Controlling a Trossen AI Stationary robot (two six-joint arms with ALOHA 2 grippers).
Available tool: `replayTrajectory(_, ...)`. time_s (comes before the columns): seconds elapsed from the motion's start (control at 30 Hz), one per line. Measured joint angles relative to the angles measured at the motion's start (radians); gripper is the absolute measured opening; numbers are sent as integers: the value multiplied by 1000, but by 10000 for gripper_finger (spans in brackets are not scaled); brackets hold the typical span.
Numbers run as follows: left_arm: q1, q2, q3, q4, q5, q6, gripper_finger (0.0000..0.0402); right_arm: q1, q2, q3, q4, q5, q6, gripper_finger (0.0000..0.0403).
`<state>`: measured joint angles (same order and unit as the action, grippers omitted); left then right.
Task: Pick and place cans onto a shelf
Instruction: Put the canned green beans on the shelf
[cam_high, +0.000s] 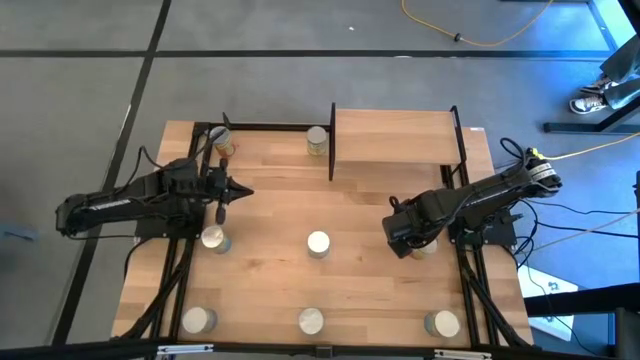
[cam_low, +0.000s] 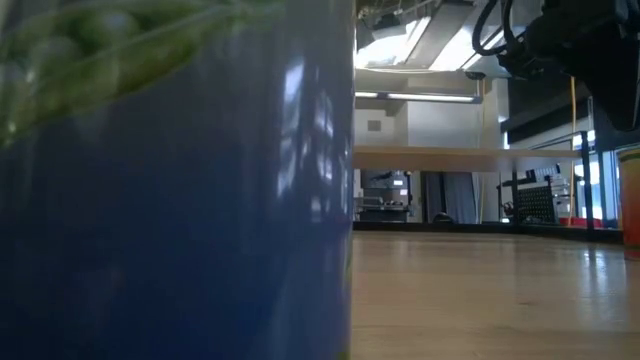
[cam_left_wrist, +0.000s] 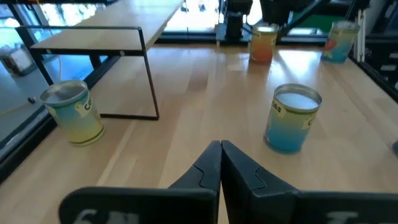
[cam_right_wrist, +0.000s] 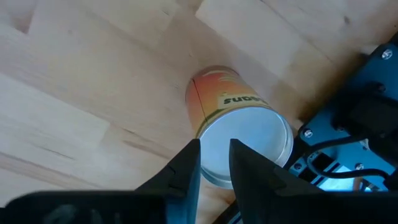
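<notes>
Near the table's right edge, right end effector (cam_right_wrist: 214, 158) released above orange can (cam_right_wrist: 233, 121), left end effector (cam_left_wrist: 221, 163) clenched.

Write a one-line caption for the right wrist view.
Right end effector hovers slightly open over an orange-labelled can standing on the wooden table.

My left gripper (cam_left_wrist: 220, 148) is hanging high over the wooden tabletop (cam_left_wrist: 199, 93), fingers (cam_left_wrist: 245, 168) pressing together, nothing between them | blue can (cam_left_wrist: 291, 118) is standing just ahead of them | yellowish can (cam_left_wrist: 73, 112) is standing off to the side beside the shelf (cam_left_wrist: 93, 34) | orange can (cam_left_wrist: 263, 42) and another can (cam_left_wrist: 341, 41) are standing far ahead
</notes>
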<state>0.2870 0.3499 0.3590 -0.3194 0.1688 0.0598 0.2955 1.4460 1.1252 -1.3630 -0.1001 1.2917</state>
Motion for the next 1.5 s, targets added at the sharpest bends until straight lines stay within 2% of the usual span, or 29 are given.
replayTrajectory(0.3, -18, 187, 103, -16, -2, -4, 0, 1, 0, 0, -1, 0, 14, 87)
replayTrajectory(0.5, -62, 260, 150, -18, -3, 3, 0, 8, 0, 0, 0, 18, 17, 87)
replayTrajectory(0.67, -93, 271, 163, -17, -4, 4, 0, 19, 0, -29, 10, 27, 41, 87)
replayTrajectory(0.97, -142, 270, 163, -18, -104, 4, 0, 33, -1, -96, 52, -2, 59, 87)
replayTrajectory(1.2, -146, 270, 163, -18, -109, 4, 0, 33, -1, -97, 58, 0, -9, 87)
replayTrajectory(1.5, -146, 270, 163, -18, -109, 4, 0, 31, -4, -64, 35, 29, -17, 87)
